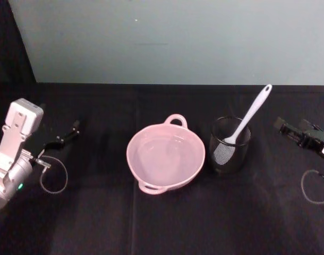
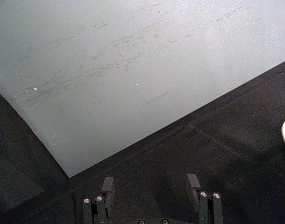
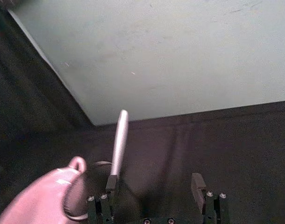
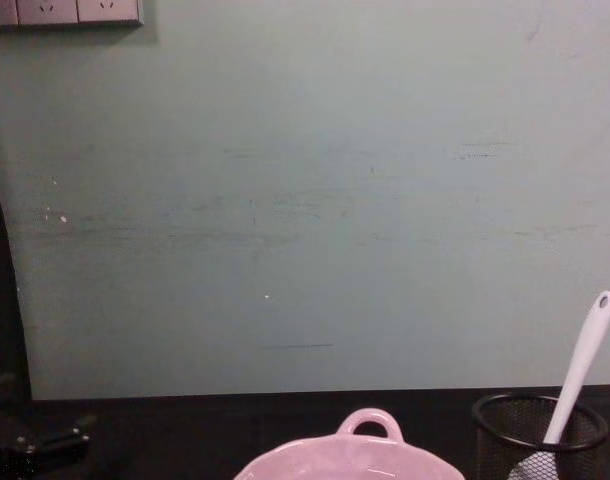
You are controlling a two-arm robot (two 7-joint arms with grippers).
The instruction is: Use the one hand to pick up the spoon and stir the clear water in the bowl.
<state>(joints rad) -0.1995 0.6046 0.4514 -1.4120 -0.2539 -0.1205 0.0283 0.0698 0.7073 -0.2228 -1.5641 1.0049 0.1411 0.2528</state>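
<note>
One white spoon (image 1: 247, 117) stands blade-down in the black mesh cup (image 1: 229, 145), at three o'clock from the pink bowl (image 1: 165, 156) and just beside it. The right gripper (image 1: 306, 136), fingers spread, waits further out at three o'clock; the left gripper (image 1: 60, 138), also spread, idles at nine. Pulling the slanted handle sideways could tip the light cup into the bowl and spill the water (image 1: 164, 153).

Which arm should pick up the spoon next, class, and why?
Likely the right. The spoon stands in the mesh cup on the bowl's right, nearer the open right gripper than the left gripper.
</note>
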